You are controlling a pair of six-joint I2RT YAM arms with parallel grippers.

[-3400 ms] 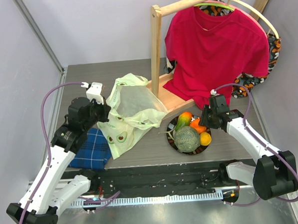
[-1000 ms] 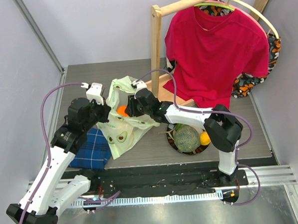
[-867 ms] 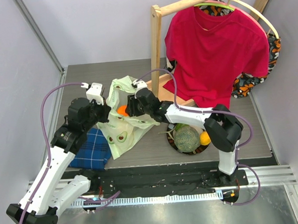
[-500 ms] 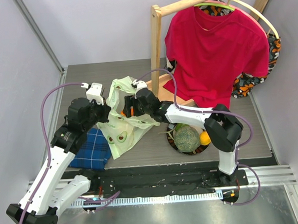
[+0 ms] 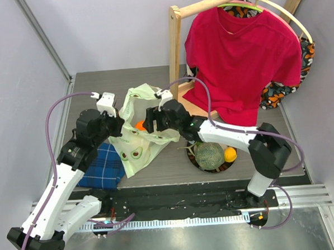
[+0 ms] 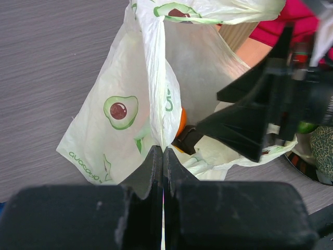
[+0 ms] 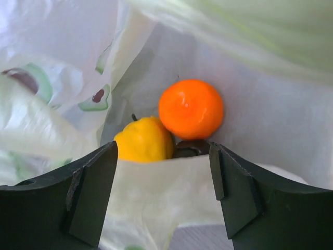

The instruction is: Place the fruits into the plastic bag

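The pale plastic bag (image 5: 135, 139) with avocado prints lies left of centre; it fills the left wrist view (image 6: 125, 109). My left gripper (image 5: 117, 123) is shut on the bag's handle strip (image 6: 158, 99). My right gripper (image 5: 149, 119) is open and empty at the bag's mouth. In the right wrist view an orange (image 7: 191, 109), a yellow pepper-like piece (image 7: 143, 140) and a dark purple piece (image 7: 190, 149) lie inside the bag; the orange also shows from above (image 5: 139, 125). The netted melon (image 5: 209, 154), another orange (image 5: 230, 154) and a sliver of a green piece (image 5: 197, 140) are on the dark plate (image 5: 195, 162).
A blue plaid cloth (image 5: 103, 166) lies under the left arm. A wooden clothes rack (image 5: 176, 57) with a red shirt (image 5: 243, 59) stands at the back right, its base just behind the bag and plate.
My right arm carried an orange from the plate to the bag and let it go inside. Now the right gripper has drawn back a little to the right, open. The left gripper has held still.
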